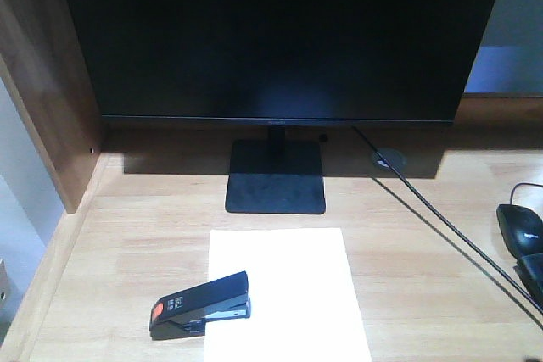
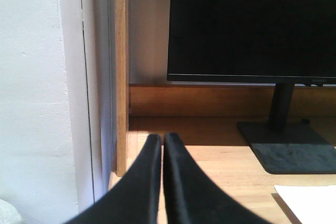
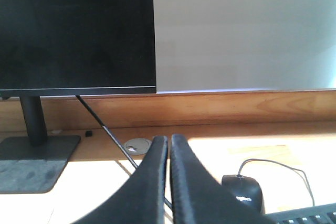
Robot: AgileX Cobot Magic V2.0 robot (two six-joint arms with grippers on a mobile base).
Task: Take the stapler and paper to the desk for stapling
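Front view, task: the paper (image 1: 287, 292) is seen lying flat on the table (image 1: 144, 235), in front of the monitor (image 1: 280, 36) stand. The stapler (image 1: 201, 303) is laid across the paper's left edge, half on the sheet and half on the wood. Both things seem to be brought already. What may be left is the stapling itself.
Front view, writing: a small white mark is seen on the stapler's black body, too small to be read. A tiny word is printed on the monitor's bottom edge, also too small. A pale logo is seen on the mouse (image 1: 521, 228), not readable.
Front view, tools: neither tool is shown here.
Left wrist view, tool: the left tool (image 2: 163, 145) is clenched, its two black fingers pressed together, and nothing is held. A corner of the paper is seen ahead and to the right of it. The stapler is not shown.
Left wrist view, writing: nothing can be read.
Right wrist view, tool: the right tool (image 3: 169, 145) is clenched too, with nothing held. The mouse lies just to its right, the cable hole (image 3: 137, 145) just ahead on its left. A corner of the paper shows faintly at the bottom left; the stapler is not shown.
Right wrist view, writing: a pale logo on the mouse, too blurred to be read.
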